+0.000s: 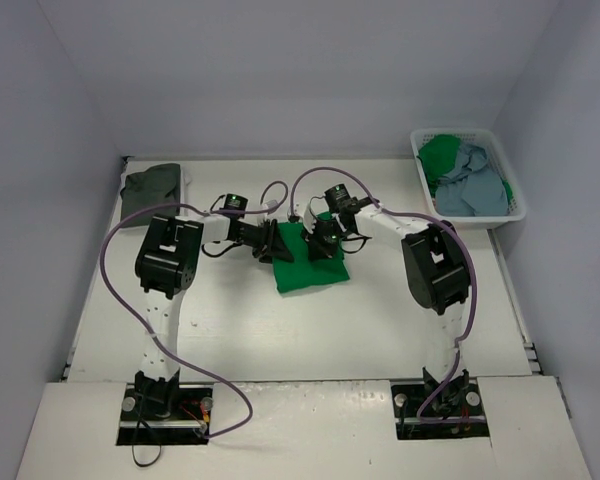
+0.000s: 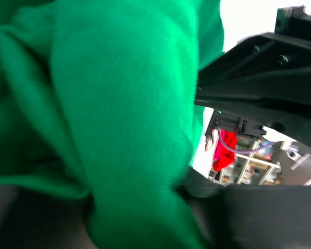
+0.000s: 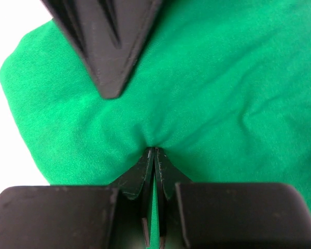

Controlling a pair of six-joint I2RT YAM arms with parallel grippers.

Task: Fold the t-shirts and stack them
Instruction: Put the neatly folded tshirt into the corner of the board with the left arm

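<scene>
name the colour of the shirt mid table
The shirt is bright green, best in right wrist view.

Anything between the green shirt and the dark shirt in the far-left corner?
No loose object on the table between green shirt and dark shirt. The left arm itself lies across that line. Right gripper is shut on the green cloth.

No readable text, labels or numbers anywhere.

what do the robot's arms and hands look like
The left arm and right arm match: white links with bulky black joint housings. A purple cable loops loosely along each. The left hand and right hand are black, with flat tapered fingers. A small green light sits near each wrist.
</scene>
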